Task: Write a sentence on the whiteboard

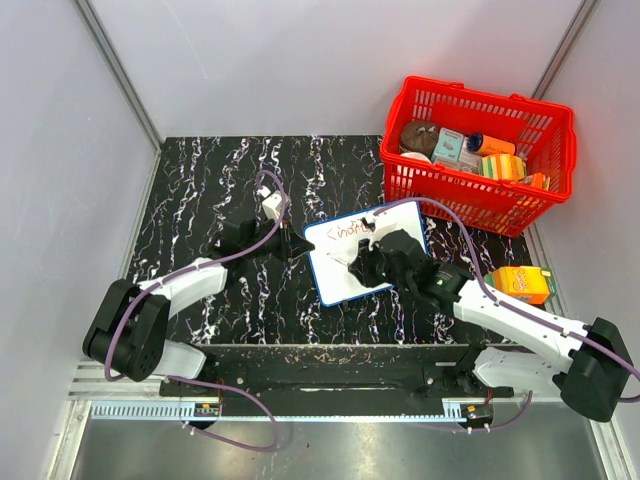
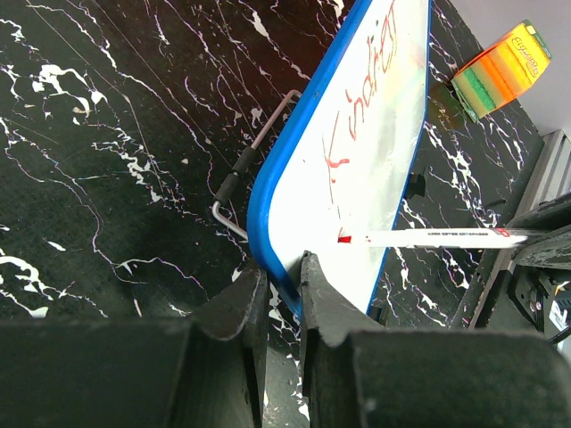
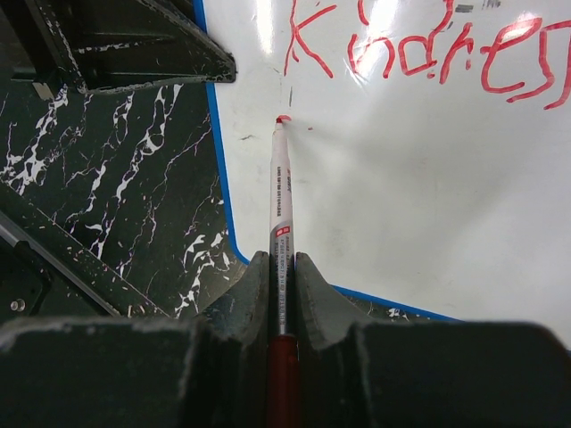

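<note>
Whiteboard [image 1: 335,270] lies mid table [image 1: 220,180], near the red basket [image 1: 470,205] at back right. L pincer [image 2: 284,267] is clamped on the board's blue frame by a rounded corner. R pincer [image 3: 283,263] grips a red marker [image 3: 282,178], jaws tight on the barrel. Tip touches the white surface just below the "K" of the sentence [image 3: 419,53], approx. "Kindnes" in red.

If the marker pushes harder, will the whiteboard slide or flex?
Probably stiff: the whiteboard looks flat, with straight sides. It is likely light and apt to slide on the glossy table, but the left gripper pinches its edge, which should steady it.
</note>
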